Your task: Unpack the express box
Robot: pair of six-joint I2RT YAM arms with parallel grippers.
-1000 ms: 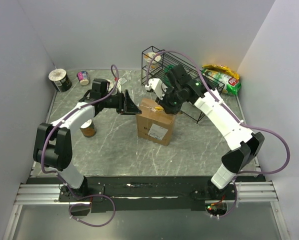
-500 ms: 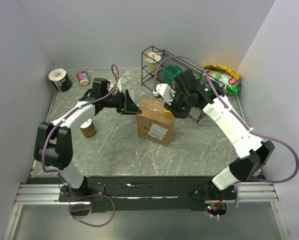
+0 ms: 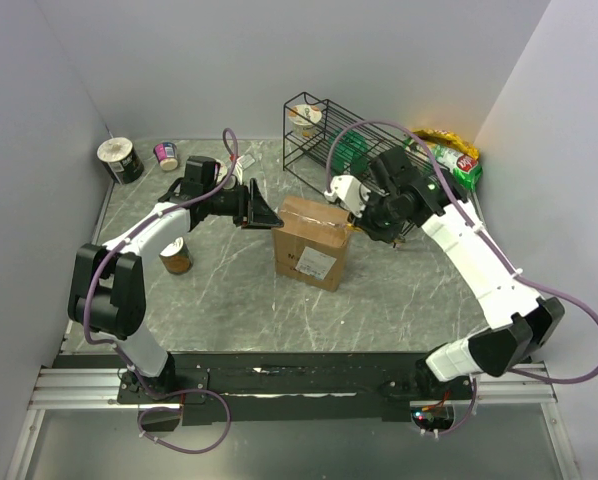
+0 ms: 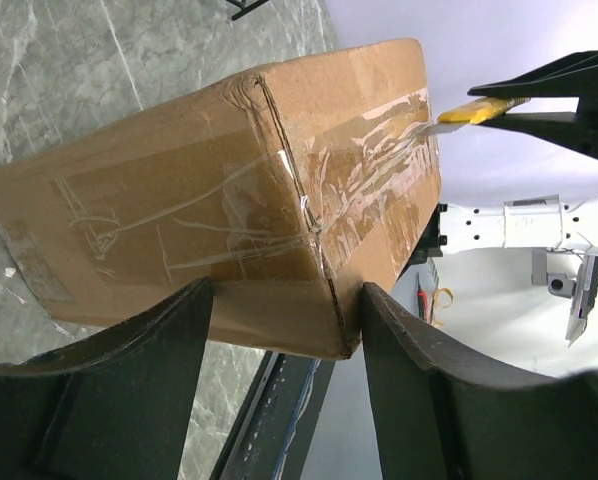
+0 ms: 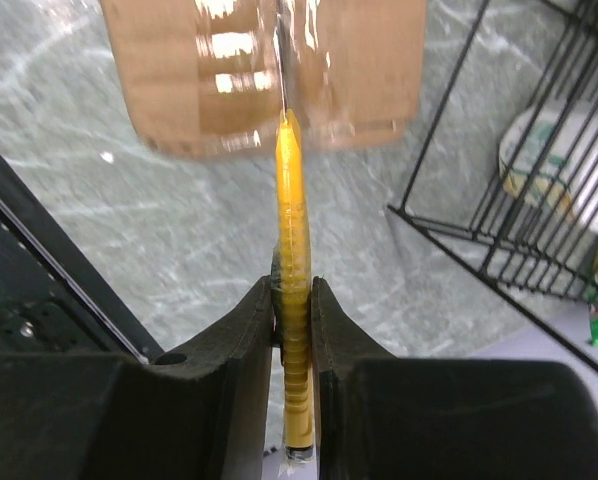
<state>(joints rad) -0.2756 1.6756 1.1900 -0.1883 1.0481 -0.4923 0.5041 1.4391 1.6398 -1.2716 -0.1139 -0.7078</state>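
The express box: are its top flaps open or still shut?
Shut. Clear tape still holds the express box flaps flat; a yellow knife in the right tool meets its taped seam.

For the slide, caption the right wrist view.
Right hand grips a yellow knife, blade at the taped cardboard box beside a wire rack.

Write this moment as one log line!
left gripper: closed, holding express box | right gripper: shut on yellow knife, blade at tape

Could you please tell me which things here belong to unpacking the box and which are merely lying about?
Part of the job:
- brown taped cardboard express box
- yellow-handled utility knife, clamped in the right gripper
- left gripper, holding the box's corner

Lying about:
- black wire rack
- brown can
- green snack bag
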